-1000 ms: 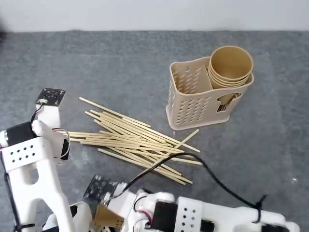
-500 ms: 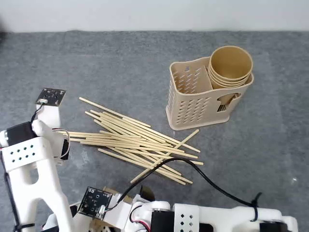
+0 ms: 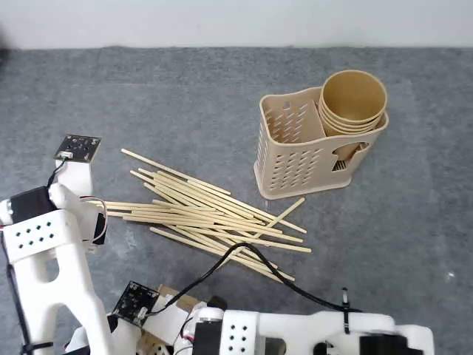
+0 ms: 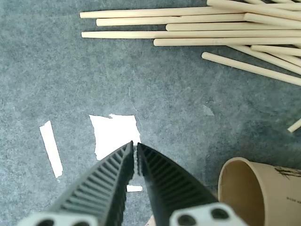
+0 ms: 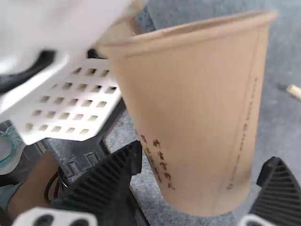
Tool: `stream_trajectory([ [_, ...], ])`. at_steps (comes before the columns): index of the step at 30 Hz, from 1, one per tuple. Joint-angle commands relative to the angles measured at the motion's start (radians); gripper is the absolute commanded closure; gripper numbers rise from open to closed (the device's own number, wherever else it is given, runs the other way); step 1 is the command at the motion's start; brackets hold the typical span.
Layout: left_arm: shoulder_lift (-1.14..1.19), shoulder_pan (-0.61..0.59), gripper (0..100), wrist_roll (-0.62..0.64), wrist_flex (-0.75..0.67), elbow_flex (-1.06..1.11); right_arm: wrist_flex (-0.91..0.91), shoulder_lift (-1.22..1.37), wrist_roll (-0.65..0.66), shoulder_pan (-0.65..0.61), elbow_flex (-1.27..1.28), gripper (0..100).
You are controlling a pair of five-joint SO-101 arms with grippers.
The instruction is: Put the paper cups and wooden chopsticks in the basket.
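Note:
Many wooden chopsticks [image 3: 207, 211] lie in a loose pile on the grey mat, left of the beige perforated basket [image 3: 295, 159]. One end of the basket holds a stack of paper cups [image 3: 355, 100]. Another paper cup [image 5: 197, 94] lies on its side between the spread fingers of my right gripper [image 5: 204, 157], which is open around its base end. My left gripper [image 4: 134, 147] is shut on nothing well above the mat, with the same cup [image 4: 256, 190] beside it and the chopstick ends [image 4: 211, 23] beyond.
White tape patches [image 4: 115, 136] mark the mat under the left gripper. The left arm [image 3: 44, 237] stands at the near left and the right arm [image 3: 281, 333] lies along the near edge, its black cable [image 3: 295, 285] looping over the chopsticks' near ends.
The right arm's wrist has swung left and nearer along the bottom edge, dragging its cable with it. The left arm, chopsticks and basket are unmoved.

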Motion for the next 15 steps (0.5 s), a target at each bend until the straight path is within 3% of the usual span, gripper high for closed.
stream_trajectory([
  [1,0.002,-0.002,99,-0.005,-0.011,-0.062,-0.019,0.018,-0.021,0.059,-0.005,61.5],
  [7,0.002,-0.002,99,-0.005,-0.011,-0.064,-0.01,0.019,-0.015,0.205,-0.003,61.5],
  [15,0.002,-0.002,99,-0.005,-0.015,-0.061,-0.008,0.025,-0.014,0.226,0.0,61.5],
])
